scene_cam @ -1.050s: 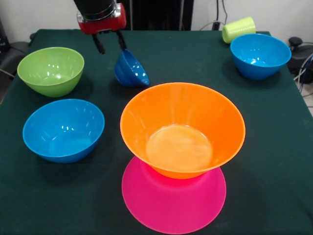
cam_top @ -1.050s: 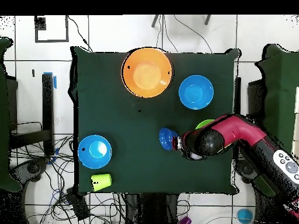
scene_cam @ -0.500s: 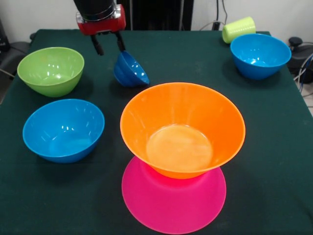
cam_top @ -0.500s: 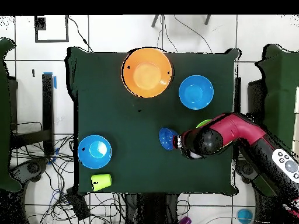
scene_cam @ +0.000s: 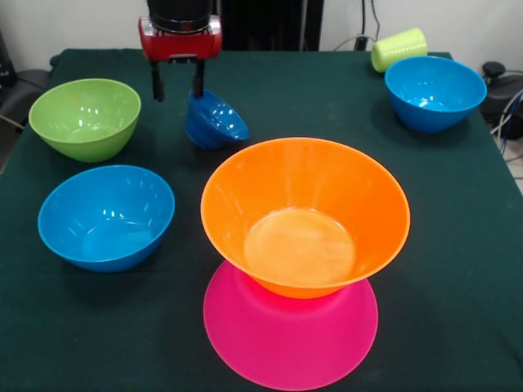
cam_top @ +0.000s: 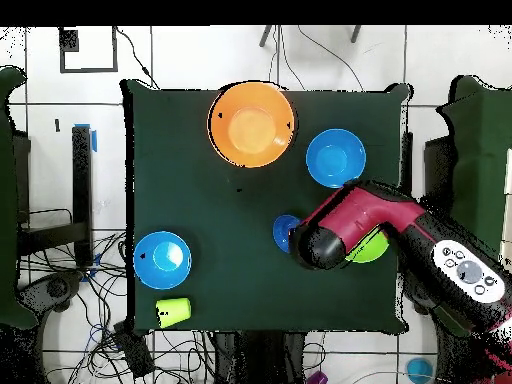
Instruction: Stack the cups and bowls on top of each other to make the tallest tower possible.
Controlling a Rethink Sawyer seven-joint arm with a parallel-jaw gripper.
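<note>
The red and black arm comes down steeply over the far part of the table (scene_cam: 458, 245), its gripper (scene_cam: 176, 82) pointing straight down with the two dark fingers (scene_cam: 156, 84) spread apart. One finger rests at the raised rim of the small dark-blue bowl (scene_cam: 214, 120), which lies tipped on its side; the other hangs free beside it. Whether the finger truly touches the rim is hard to tell. The jaws are released and hold nothing.

In the overhead view the arm (cam_top: 385, 225) crosses the green bowl (cam_top: 368, 247) and covers an edge of the dark-blue one.

The big orange bowl (scene_cam: 305, 215) sits upright on the upturned pink bowl (scene_cam: 290, 339) near the table's front edge. A blue bowl (scene_cam: 106, 216) and the green one stand along one side edge, another blue bowl (scene_cam: 435, 92) near a far corner, with the yellow-green cup (scene_cam: 399, 48) lying at that corner. Bare cloth lies open between the tipped bowl and the far blue bowl.
</note>
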